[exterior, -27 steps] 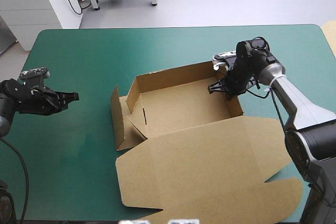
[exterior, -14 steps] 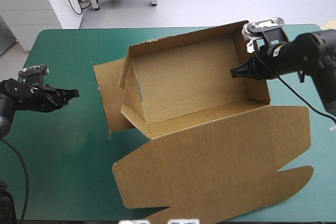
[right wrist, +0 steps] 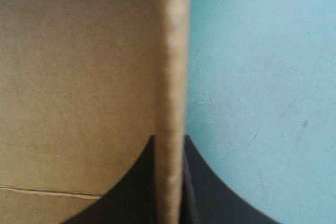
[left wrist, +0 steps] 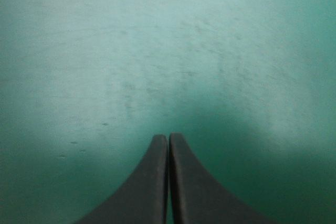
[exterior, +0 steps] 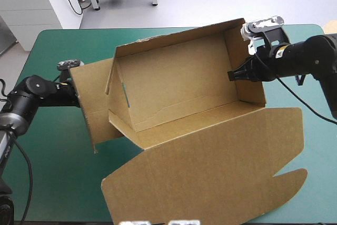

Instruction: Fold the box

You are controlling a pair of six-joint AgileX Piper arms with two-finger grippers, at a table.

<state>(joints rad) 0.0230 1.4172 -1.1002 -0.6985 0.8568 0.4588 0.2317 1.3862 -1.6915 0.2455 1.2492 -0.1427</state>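
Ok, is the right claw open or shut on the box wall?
Shut on the box: in the right wrist view the right claw has the wall's edge pinched between its black fingers.

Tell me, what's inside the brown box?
Nothing shows inside the box: just bare brown board. The right gripper pinches its right wall, one finger inside. The corner behind the folded left flap is hidden.

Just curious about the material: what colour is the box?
The box is plain brown, unprinted; the high view shows it best.
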